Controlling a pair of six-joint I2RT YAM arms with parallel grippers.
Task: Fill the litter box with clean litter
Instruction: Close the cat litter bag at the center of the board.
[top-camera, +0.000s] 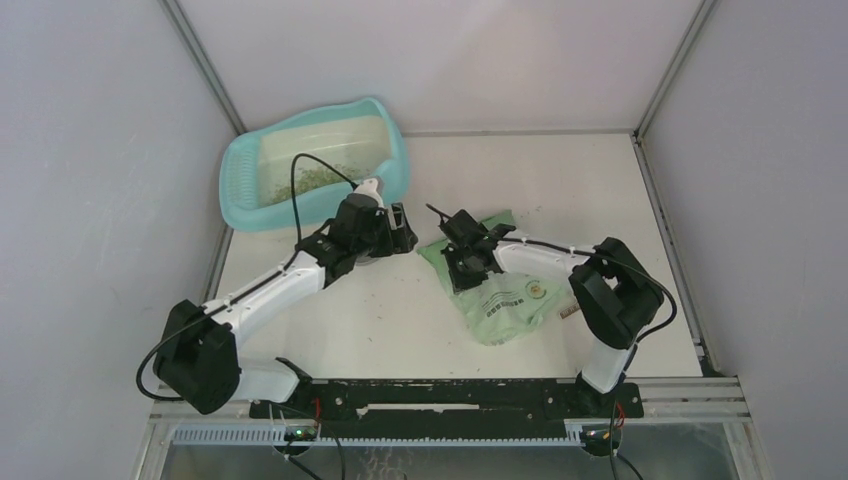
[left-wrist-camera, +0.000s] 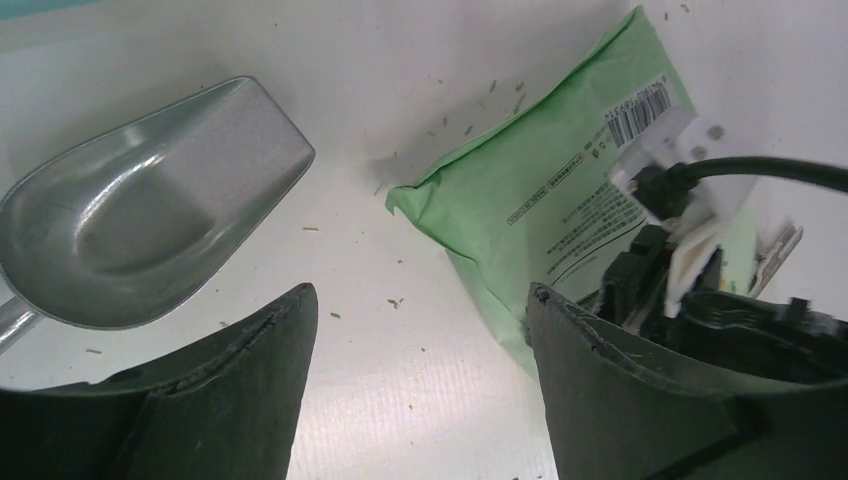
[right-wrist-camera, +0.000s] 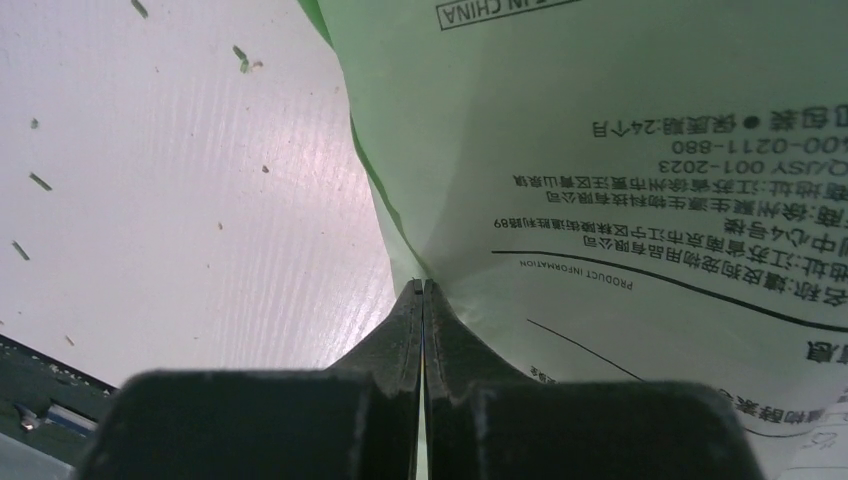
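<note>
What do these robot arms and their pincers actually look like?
They are a matching pair. The left arm and right arm have smooth white links between chunky black joints, with thin black cables looping alongside. Each ends in two dark, matte, wedge-shaped fingers, as on the left gripper and right gripper. No markings show.

White-shelled arms (top-camera: 268, 287) with bulky black joints, thin black cables (top-camera: 296, 190) and dark, scuffed jaws.
</note>
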